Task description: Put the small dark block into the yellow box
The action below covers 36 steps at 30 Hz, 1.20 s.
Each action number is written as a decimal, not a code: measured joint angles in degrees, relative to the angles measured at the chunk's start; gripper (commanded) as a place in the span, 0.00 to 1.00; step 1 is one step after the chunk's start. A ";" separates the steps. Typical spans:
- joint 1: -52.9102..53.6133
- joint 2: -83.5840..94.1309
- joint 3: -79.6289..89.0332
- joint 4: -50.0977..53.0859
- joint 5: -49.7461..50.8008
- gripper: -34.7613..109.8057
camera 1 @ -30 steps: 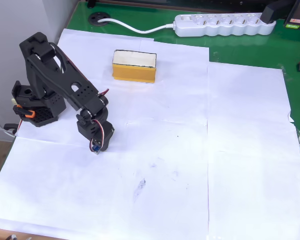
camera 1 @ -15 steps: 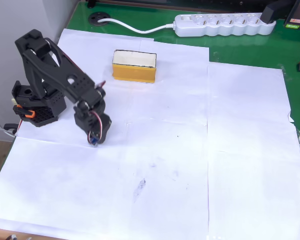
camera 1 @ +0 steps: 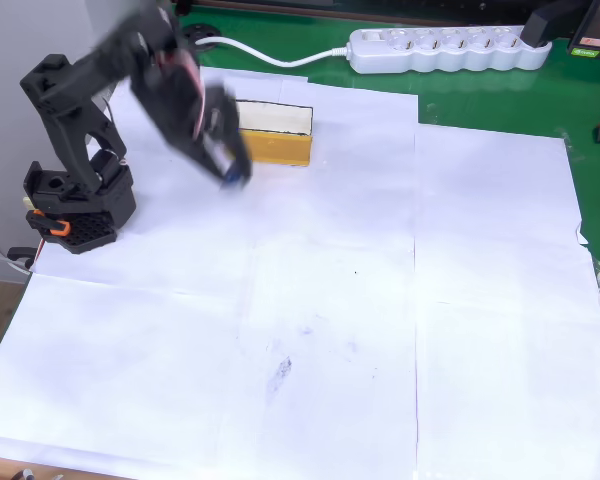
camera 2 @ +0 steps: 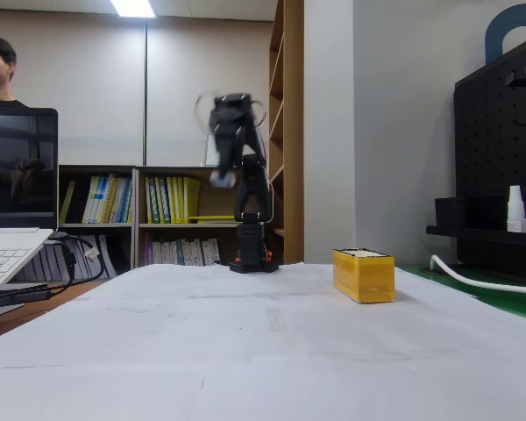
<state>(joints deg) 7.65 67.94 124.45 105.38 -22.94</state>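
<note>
And up it goes: the arm (camera 1: 130, 70) is off the paper where it sat low a second ago, swinging high toward the yellow box (camera 1: 270, 132). The gripper (camera 1: 235, 172) is a blur now, hanging just left of the box's near corner in the overhead view, no longer down by the sheet's left side. A bluish fleck shows at its tip, likely the small dark block (camera 1: 232, 180). From the side, the gripper (camera 2: 221, 178) rides well above the table.

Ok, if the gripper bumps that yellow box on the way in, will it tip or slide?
Probably slides rather than tips: the yellow box sits low and wide, flat on smooth white paper. It looks open-topped and hollow, so likely light. The gripper is blurred, moving fast.
</note>
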 measured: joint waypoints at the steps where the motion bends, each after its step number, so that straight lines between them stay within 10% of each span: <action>1: -2.90 0.00 0.18 0.00 -2.29 0.24; 10: -21.62 0.35 -6.86 -1.93 -15.82 0.24; 21: -35.42 1.76 -25.66 -27.42 -20.04 0.24; 36: -39.55 11.78 -33.13 -33.22 -19.25 0.24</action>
<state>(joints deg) -31.90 79.72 91.32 72.16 -42.19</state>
